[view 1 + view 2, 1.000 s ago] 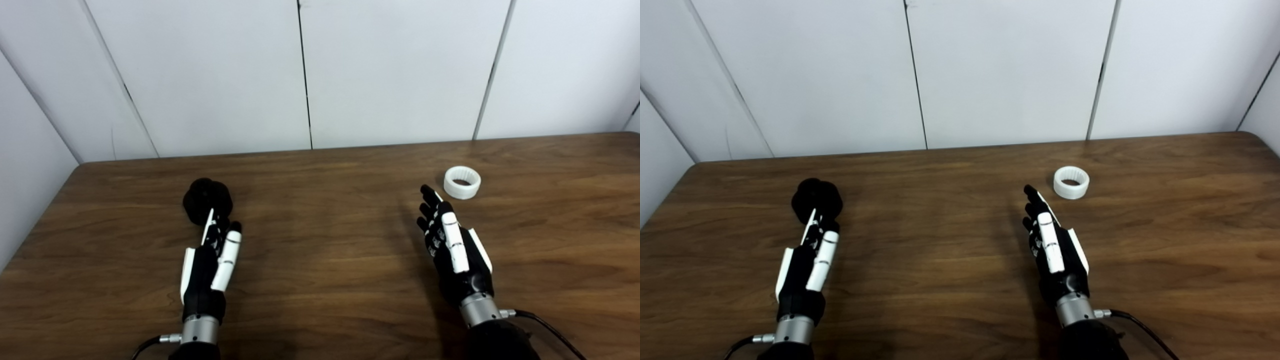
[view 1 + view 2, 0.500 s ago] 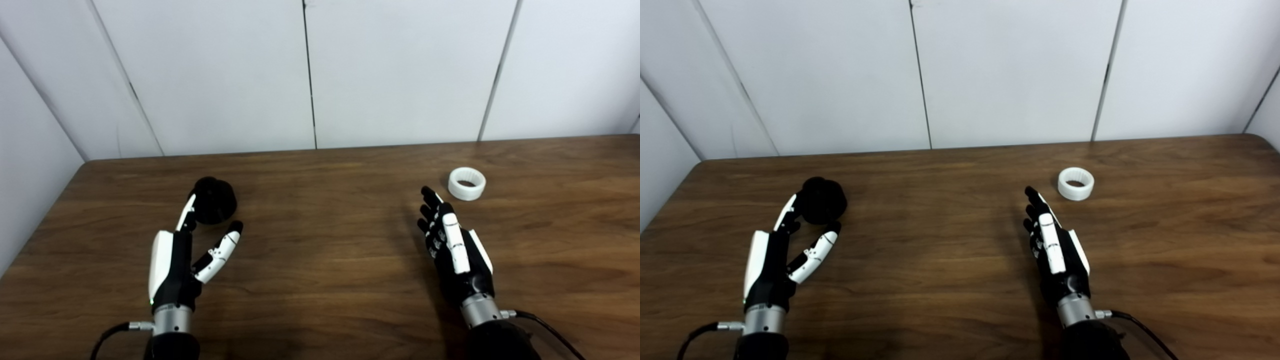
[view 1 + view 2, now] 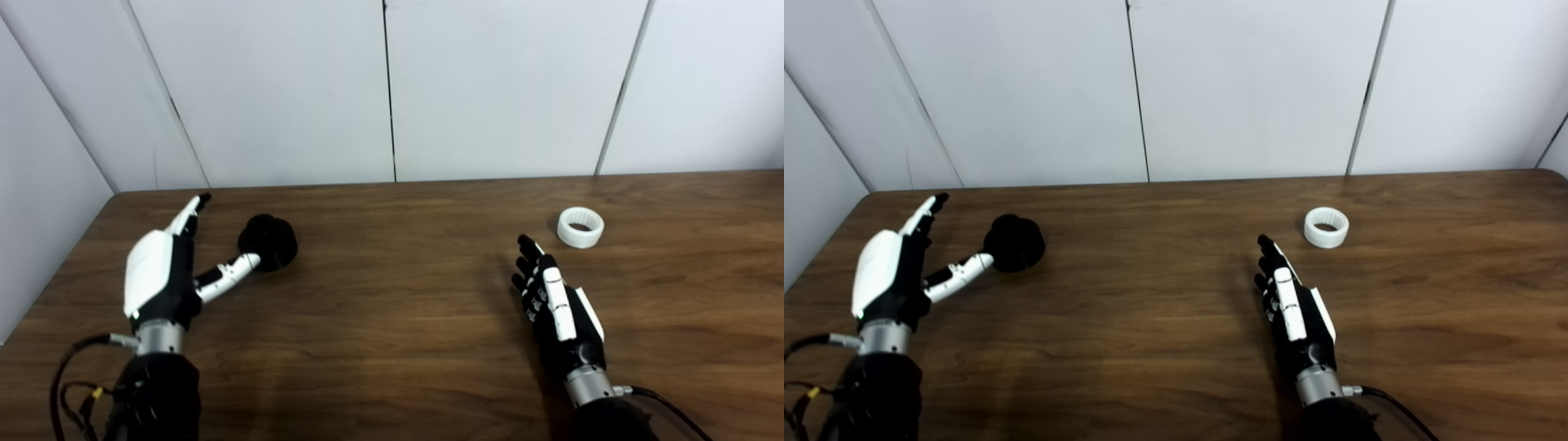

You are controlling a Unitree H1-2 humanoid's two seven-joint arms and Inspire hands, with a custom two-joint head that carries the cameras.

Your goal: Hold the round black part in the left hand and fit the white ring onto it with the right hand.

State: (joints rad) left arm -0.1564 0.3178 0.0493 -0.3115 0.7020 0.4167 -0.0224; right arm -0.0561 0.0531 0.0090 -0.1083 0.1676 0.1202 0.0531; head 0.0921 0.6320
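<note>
My left hand (image 3: 160, 275) is spread wide, thumb tip at the round black plastic part (image 3: 268, 242) on the brown wooden table (image 3: 392, 318). A nudge could roll it away. Right hand (image 3: 554, 303), fingers straight and empty, sits near the white ribbed ring (image 3: 580, 227).

No readable text, labels, brands, numbers or signs appear anywhere in either view.

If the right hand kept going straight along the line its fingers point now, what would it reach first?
Probably nothing but bare table. The right hand points away from the robot, tilted slightly left, so its line seems to pass left of the white ring. How near it would pass is hard to judge.
</note>
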